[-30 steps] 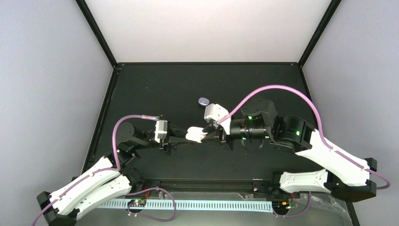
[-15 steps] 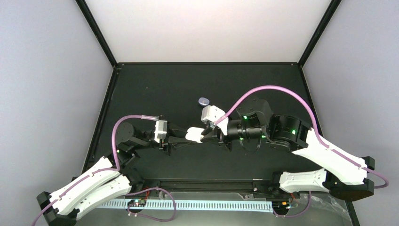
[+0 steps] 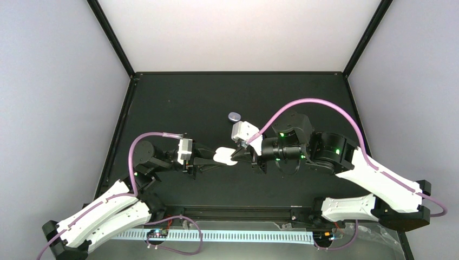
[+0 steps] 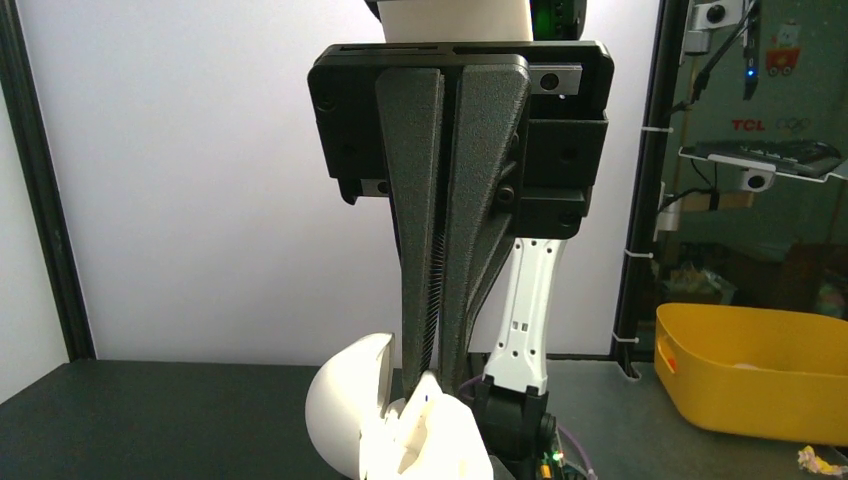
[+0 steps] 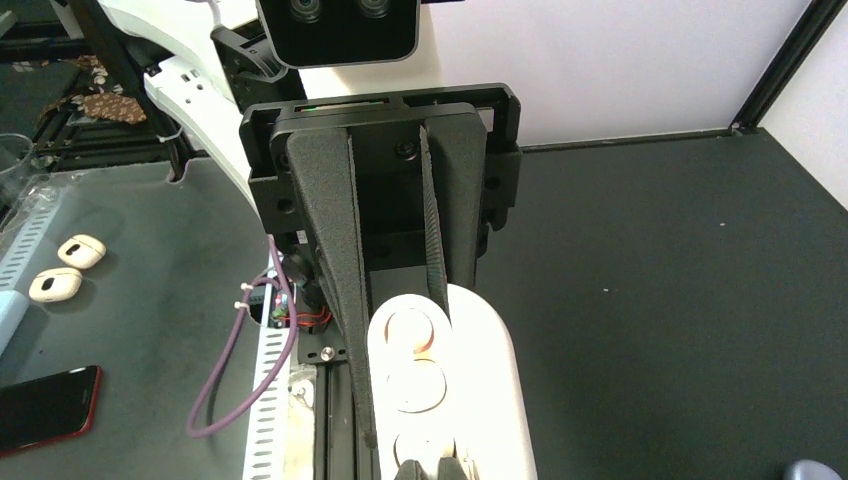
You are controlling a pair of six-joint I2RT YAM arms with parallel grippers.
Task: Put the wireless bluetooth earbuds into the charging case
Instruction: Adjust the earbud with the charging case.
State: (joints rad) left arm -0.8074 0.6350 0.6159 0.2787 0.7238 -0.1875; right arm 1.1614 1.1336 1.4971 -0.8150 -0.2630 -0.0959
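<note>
White plastic clamshell charging case (image 3: pixel 223 155) hangs open above the tabletop's (image 3: pixel 178 103) middle, clamped by your left gripper (image 3: pixel 212 157) so its wells face the right gripper (image 4: pixel 425 374). That one's fingers are pinched together at a well; whether a small white earbud sits between them, you can't tell.

Charging case (image 5: pixel 455 400) — smooth, glossy white plastic. Right end effector (image 3: pixel 238 154) fingers (image 5: pixel 325 230) — matt black, grainy plastic with ribbed inner faces. Bench (image 3: pixel 178 103): matt black.
</note>
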